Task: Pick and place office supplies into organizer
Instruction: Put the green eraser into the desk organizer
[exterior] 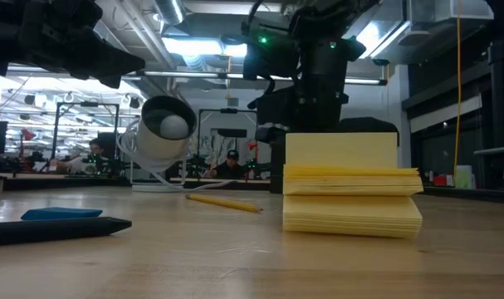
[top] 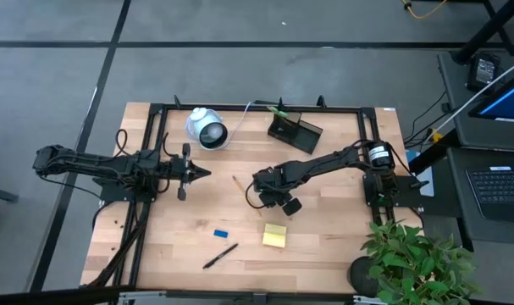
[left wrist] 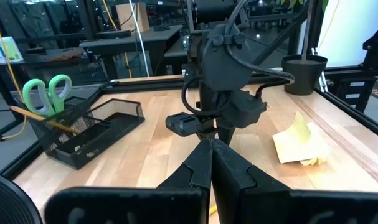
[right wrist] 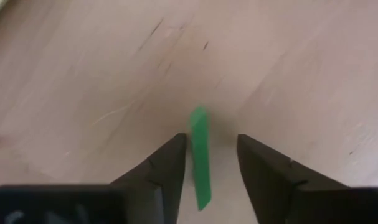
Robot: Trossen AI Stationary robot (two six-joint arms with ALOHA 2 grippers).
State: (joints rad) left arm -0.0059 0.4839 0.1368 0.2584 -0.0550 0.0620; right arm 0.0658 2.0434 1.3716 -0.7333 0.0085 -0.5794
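Dark and bent at the elbow, the right arm reaches in across the middle of the wooden table (top: 324, 237), and its right gripper (top: 273, 200) points down at the wood. Its two fingers (right wrist: 263, 168) stand a little apart, with a thin green stick (right wrist: 200, 155) between them; I cannot tell if they touch it. The left arm lies stretched out flat, and the left gripper (top: 199, 173), squeezed shut on nothing, points toward the right one.

One yellow sticky-note pad (top: 274, 235) lies near the right gripper, on the table-edge side. One blue eraser (top: 220, 232) and one black pen (top: 220, 255) lie farther off. One wooden pencil (top: 238, 182) lies between the two grippers. One black organizer (top: 295, 131) sits well beyond the right gripper, holding one pair of green-handled scissors (left wrist: 47, 93). One white round device (top: 207, 129) sits near it.
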